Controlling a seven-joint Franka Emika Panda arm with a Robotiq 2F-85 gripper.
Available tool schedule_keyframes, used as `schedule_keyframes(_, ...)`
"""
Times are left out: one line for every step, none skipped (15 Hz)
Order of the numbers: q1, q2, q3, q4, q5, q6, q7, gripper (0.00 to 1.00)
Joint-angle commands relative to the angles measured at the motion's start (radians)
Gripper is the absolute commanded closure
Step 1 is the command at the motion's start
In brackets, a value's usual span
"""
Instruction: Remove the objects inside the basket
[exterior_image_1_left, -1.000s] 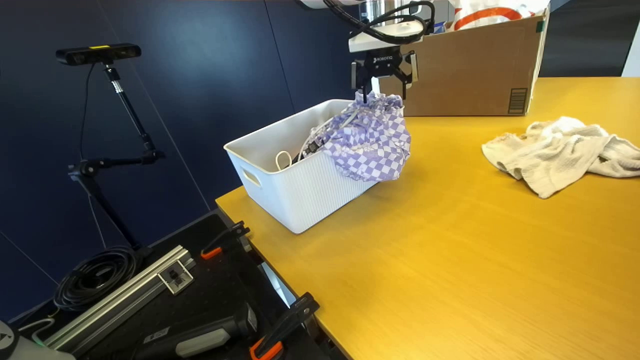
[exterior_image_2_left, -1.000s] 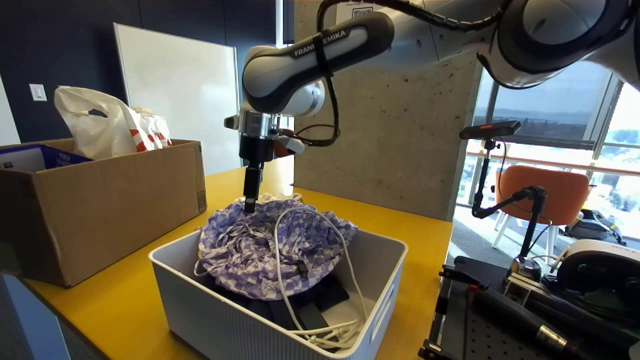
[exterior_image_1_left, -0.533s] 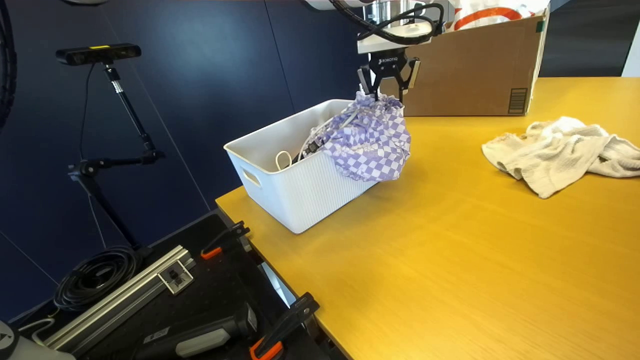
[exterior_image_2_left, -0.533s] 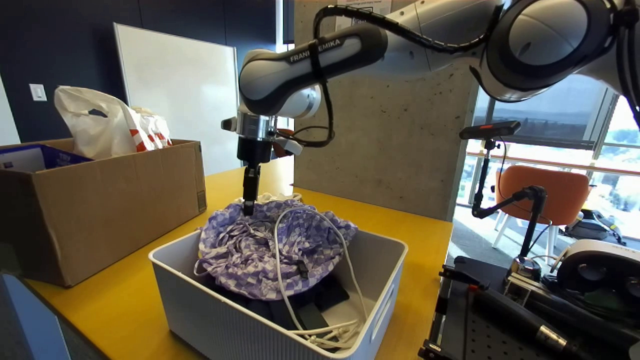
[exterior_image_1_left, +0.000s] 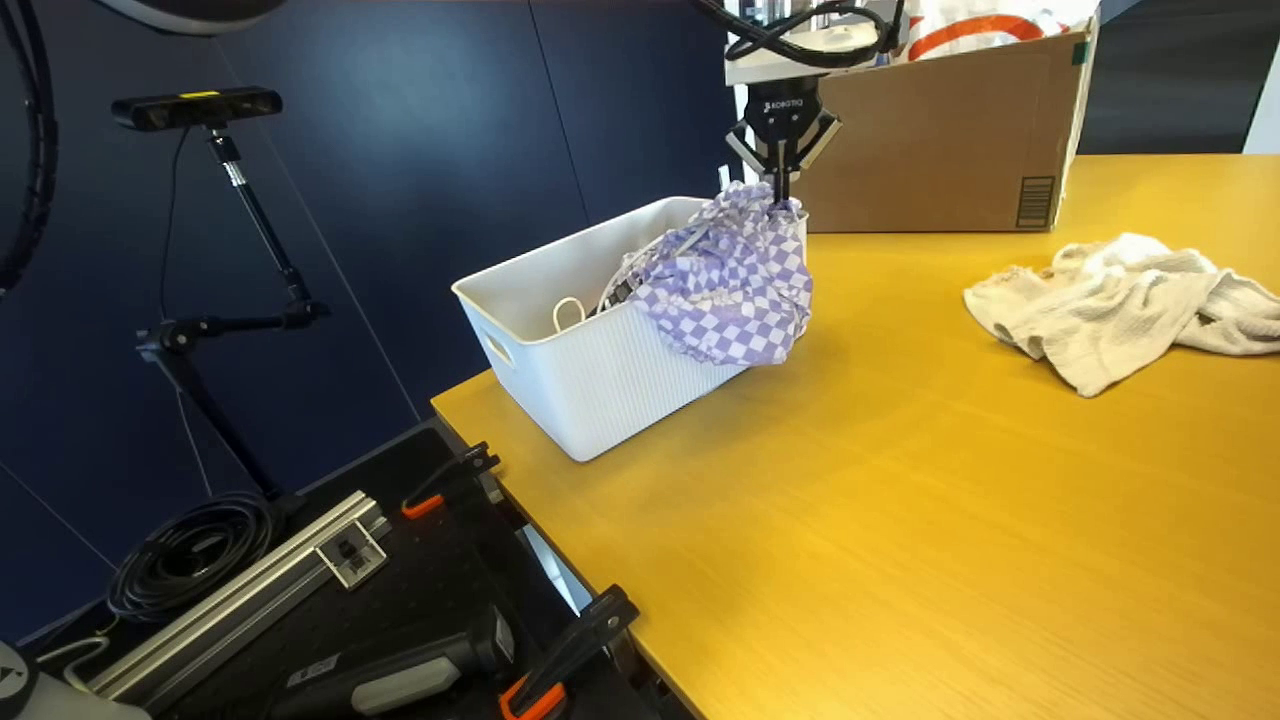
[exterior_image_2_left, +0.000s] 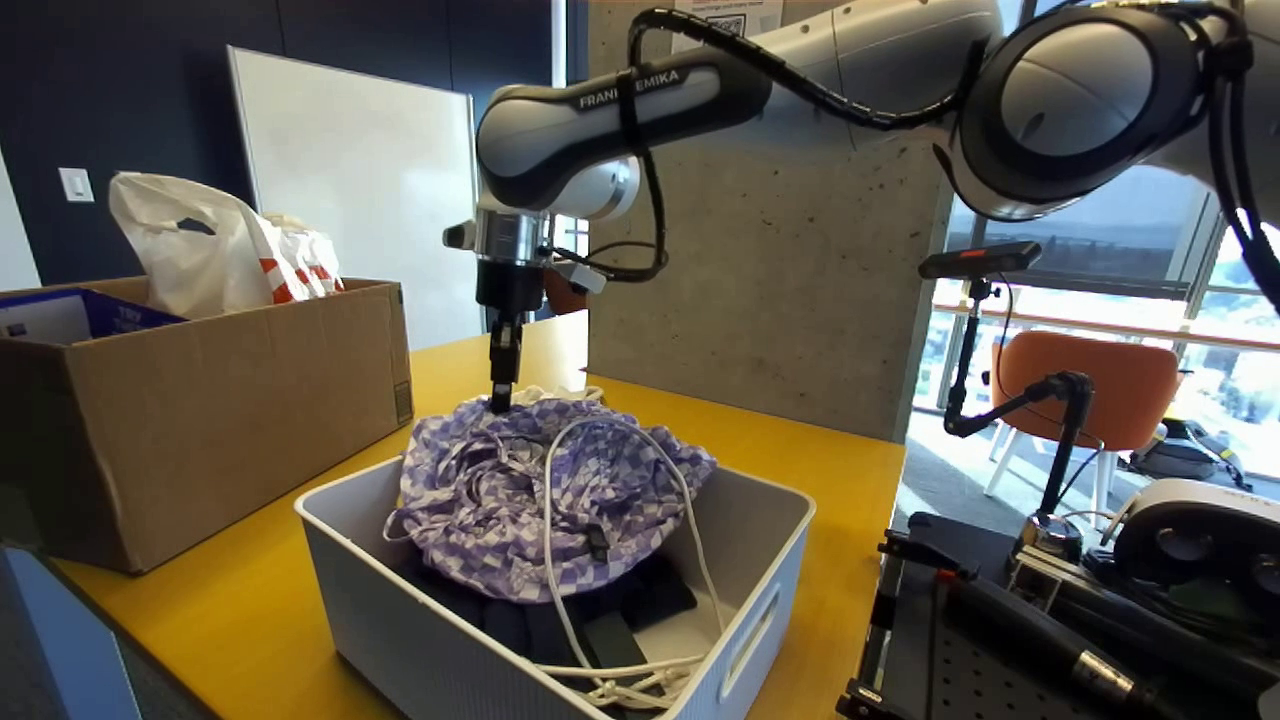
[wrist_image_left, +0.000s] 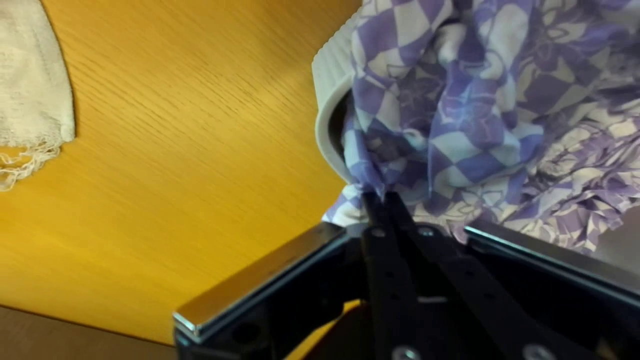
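Jaws pinching a fold of the purple-and-white checked cloth (exterior_image_1_left: 735, 305), tips nearly together. Cloth lies partly in the basket (exterior_image_1_left: 640, 390), bulging over one long wall; basket stands near a corner of the desk (exterior_image_1_left: 900, 480). Fold probably chosen because it rises above the rim. Cloth crumpled, gathered in puckers, limp. White cord (exterior_image_2_left: 548, 520) arches across it; could snag on lifting.

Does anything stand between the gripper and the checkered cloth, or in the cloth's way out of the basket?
Nothing visible stands between them: the gripper pinches a fold of the checkered cloth. But a white cable loops across the cloth and could snag when the cloth leaves the basket.
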Motion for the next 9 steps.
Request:
schedule_keyframes(-0.025,0.018,0.023,0.085,0.035,-0.091,-0.021,1.0)
schedule_keyframes(-0.029,0.018,0.024,0.094,0.036,-0.102,-0.019,0.99)
schedule_keyframes(-0.033,0.016,0.024,0.101,0.038,-0.116,-0.016,0.99)
schedule_keyframes(-0.039,0.009,0.027,0.108,0.044,-0.133,-0.013,0.99)
schedule_keyframes(-0.044,-0.003,0.028,0.11,0.05,-0.142,-0.008,0.99)
schedule_keyframes(-0.053,-0.022,0.031,0.112,0.06,-0.158,-0.005,0.99)
schedule_keyframes(-0.06,-0.036,0.033,0.12,0.069,-0.169,-0.003,0.99)
schedule_keyframes(-0.068,-0.055,0.033,0.128,0.075,-0.178,0.0,0.99)
schedule_keyframes(-0.074,-0.074,0.03,0.137,0.076,-0.183,0.008,0.99)
